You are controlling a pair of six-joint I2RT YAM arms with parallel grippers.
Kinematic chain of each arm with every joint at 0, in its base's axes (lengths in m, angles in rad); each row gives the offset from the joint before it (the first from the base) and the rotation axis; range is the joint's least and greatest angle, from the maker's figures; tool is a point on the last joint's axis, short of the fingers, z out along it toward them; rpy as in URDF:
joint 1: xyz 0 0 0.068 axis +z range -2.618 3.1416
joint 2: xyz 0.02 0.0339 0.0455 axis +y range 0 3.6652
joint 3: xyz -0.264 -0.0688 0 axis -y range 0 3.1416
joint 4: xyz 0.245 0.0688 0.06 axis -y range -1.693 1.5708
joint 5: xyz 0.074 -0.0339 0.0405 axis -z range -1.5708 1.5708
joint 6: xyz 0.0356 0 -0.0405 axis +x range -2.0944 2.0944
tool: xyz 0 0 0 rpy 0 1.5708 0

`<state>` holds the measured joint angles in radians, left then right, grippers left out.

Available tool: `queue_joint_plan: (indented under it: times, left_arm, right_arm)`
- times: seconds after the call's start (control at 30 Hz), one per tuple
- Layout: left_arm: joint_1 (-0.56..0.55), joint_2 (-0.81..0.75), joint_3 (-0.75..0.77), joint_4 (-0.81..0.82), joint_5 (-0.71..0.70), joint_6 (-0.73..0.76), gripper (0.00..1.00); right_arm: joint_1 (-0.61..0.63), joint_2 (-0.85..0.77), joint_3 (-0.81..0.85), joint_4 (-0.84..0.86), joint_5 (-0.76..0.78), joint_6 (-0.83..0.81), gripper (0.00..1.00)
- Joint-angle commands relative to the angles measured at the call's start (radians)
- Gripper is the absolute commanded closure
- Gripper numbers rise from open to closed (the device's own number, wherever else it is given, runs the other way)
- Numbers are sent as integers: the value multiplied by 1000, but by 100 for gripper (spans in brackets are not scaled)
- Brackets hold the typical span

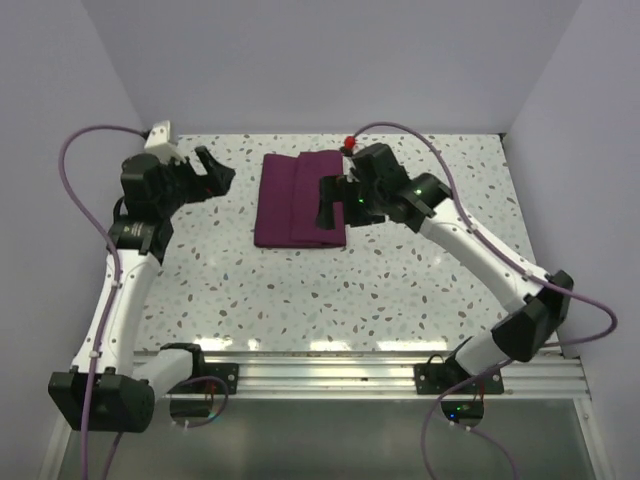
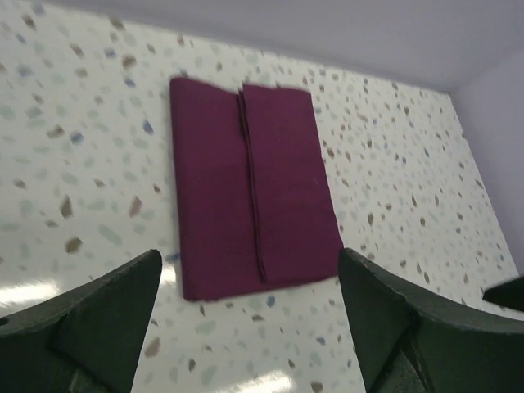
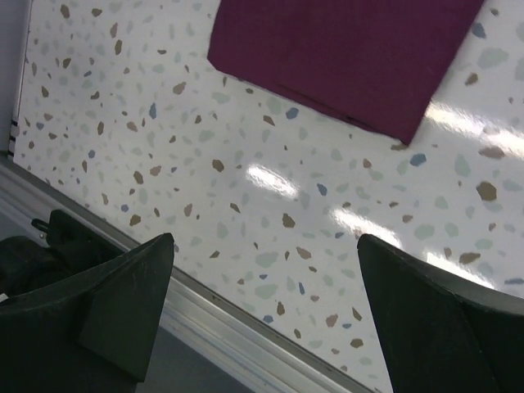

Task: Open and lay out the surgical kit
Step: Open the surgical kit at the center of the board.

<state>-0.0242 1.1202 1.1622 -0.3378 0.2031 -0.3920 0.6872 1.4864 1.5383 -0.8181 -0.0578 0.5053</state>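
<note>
The surgical kit (image 1: 297, 199) is a dark purple-maroon cloth wrap, folded shut and lying flat at the back middle of the table. Its flaps meet along a centre seam. It also shows in the left wrist view (image 2: 250, 184) and in the right wrist view (image 3: 352, 49). No tray or steel instruments show; they are hidden. My left gripper (image 1: 214, 172) is open and empty, left of the wrap and apart from it. My right gripper (image 1: 329, 203) is open and empty, over the wrap's right edge; whether it touches the cloth I cannot tell.
The speckled white table (image 1: 330, 290) has grey walls on three sides. An aluminium rail (image 1: 330, 375) runs along the near edge and shows in the right wrist view (image 3: 213, 323). A small red part (image 1: 349, 141) sits on the right wrist.
</note>
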Motion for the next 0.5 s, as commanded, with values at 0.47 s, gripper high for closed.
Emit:
queue_joint_plan:
  times: [0.47]
  left_arm:
    - [-35, -169, -277, -154, -119, -162, 14]
  right_arm:
    - [193, 959, 999, -365, 305, -53, 18]
